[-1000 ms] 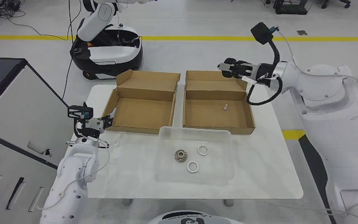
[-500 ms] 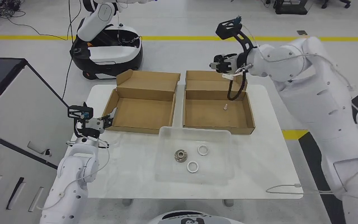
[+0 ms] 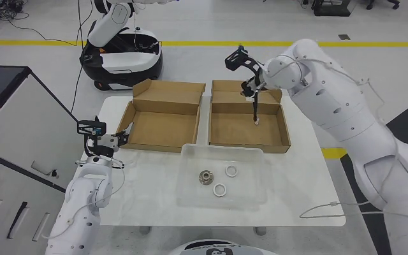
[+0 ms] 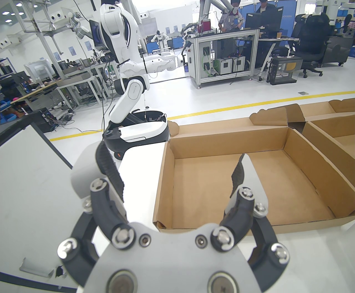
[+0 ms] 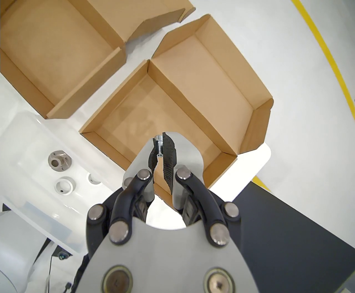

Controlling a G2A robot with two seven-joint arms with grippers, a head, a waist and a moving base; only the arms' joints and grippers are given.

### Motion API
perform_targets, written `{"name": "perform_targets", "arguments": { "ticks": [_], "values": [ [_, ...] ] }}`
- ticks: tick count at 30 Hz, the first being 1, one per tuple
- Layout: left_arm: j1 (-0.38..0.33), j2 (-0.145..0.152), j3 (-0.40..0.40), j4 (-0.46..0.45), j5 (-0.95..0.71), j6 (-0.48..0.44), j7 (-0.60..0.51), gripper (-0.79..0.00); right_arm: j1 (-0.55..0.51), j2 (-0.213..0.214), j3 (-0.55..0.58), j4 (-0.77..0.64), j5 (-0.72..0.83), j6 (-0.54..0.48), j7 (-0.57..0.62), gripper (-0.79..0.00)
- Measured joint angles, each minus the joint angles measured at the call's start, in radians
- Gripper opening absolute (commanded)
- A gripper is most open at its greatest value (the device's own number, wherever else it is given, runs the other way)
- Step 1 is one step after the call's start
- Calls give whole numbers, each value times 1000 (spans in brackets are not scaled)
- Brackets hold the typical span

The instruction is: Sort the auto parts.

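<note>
Above one cardboard box [image 3: 229,131], the right gripper [image 5: 162,142] has its jaws clenched on a small bolt [image 5: 158,145], likely light, hard and slippery, best pinched mid-shank.

This is a robotics lab with a wide, pale industrial floor marked by a yellow line [image 3: 210,43]. Another white robot [image 4: 122,69] on a low dark base stands just behind the white bench [image 3: 153,191]. Farther back are an aluminium-frame workstation [image 4: 222,55] holding electrical units, monitors [image 4: 260,19], a black office chair [image 4: 310,41], cluttered worktables [image 4: 69,83] and loose cables [image 4: 66,116].
</note>
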Motion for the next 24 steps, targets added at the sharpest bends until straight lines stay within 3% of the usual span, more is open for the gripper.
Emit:
{"name": "perform_targets", "arguments": {
  "ticks": [10,24],
  "values": [
    [0,0,0,0,0,0,0,0,35,-57,-115,109,16,-122,158,-785],
    [0,0,0,0,0,0,0,0,83,-126,-284,321,129,-194,172,-785]
  ]
}}
